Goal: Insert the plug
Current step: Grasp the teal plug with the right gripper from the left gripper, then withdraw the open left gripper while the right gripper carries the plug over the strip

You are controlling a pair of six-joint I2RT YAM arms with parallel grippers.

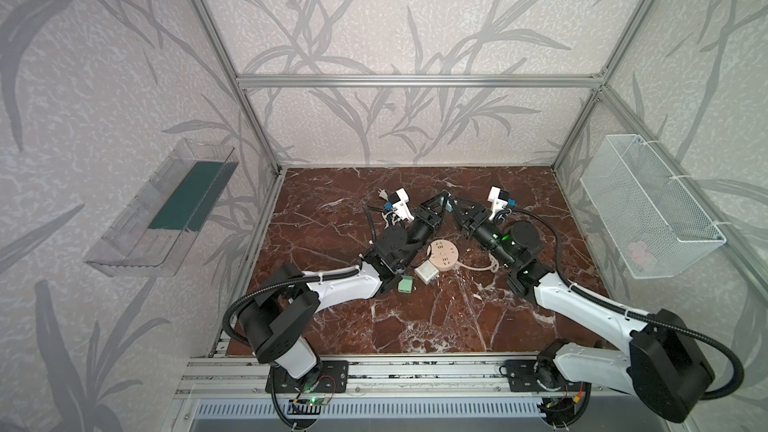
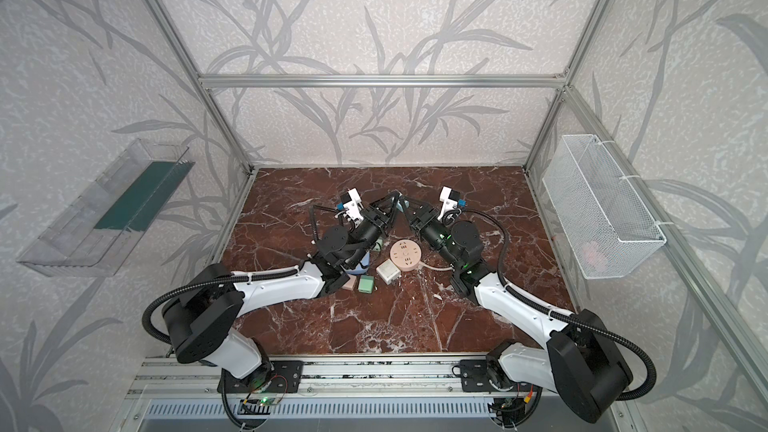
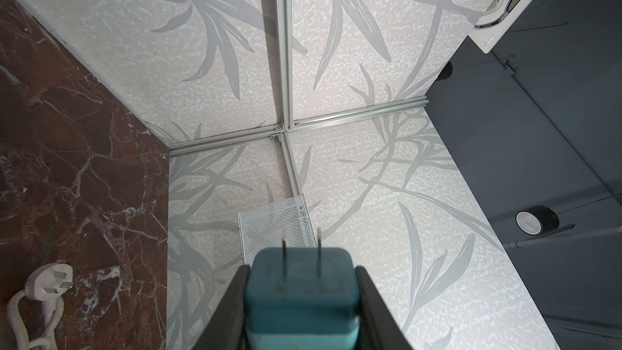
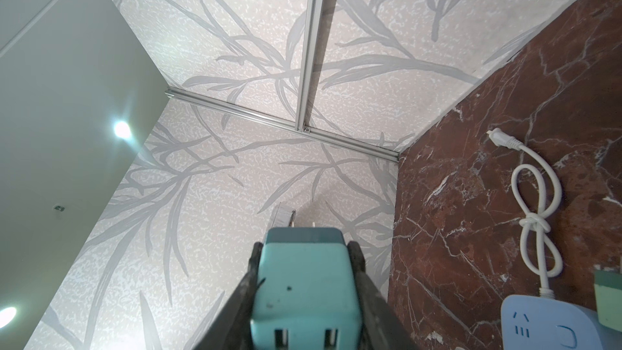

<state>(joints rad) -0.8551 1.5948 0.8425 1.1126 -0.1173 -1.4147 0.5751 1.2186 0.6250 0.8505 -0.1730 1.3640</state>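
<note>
The plug [image 1: 445, 202] [image 2: 398, 204] is a teal cube adapter held in the air over the far middle of the marble table [image 1: 415, 317]. Both grippers meet on it. My left gripper [image 3: 303, 267] is shut on the plug [image 3: 299, 291], whose two metal prongs point away from the wrist camera. My right gripper [image 4: 304, 245] grips the same plug [image 4: 303, 284] from the opposite end, fingers against both its sides; two slots show on the face toward that camera. A round beige socket [image 1: 443, 256] [image 2: 405, 255] lies flat on the table below and nearer the front.
A white cube adapter [image 1: 427, 273] and a green one [image 1: 405, 284] lie beside the round socket. A pale blue socket block [image 4: 552, 328] with a knotted white cord [image 4: 538, 203] lies on the table. A wire basket [image 1: 648, 209] hangs on the right wall, a clear tray [image 1: 162, 209] on the left.
</note>
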